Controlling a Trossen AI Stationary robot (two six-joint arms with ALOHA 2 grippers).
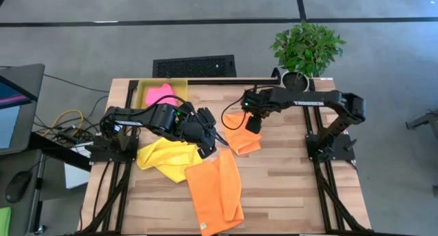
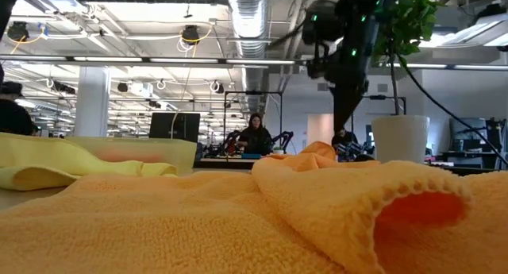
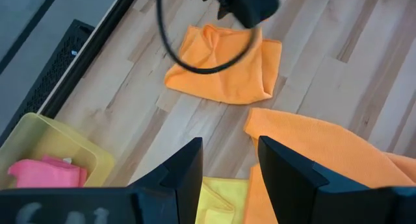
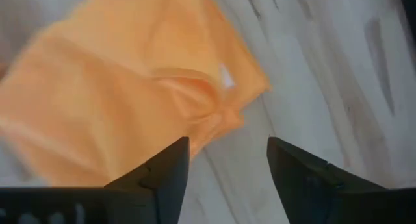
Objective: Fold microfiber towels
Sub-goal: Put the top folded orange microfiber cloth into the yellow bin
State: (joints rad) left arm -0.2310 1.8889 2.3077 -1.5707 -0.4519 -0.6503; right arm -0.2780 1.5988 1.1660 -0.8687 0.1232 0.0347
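A small folded orange towel lies flat on the table's middle, and my right gripper hangs open just above it, touching nothing; in the right wrist view the towel shows beyond the open fingers. A larger orange towel lies mostly flat near the front edge, partly over a yellow towel. My left gripper hovers open above the table between these towels, with nothing between its fingers. A pink towel rests inside the yellow bin.
The translucent yellow bin stands at the table's far left. A potted plant stands at the far right corner. Bare wood shows to the right of the orange towels. In the low view the big orange towel fills the foreground.
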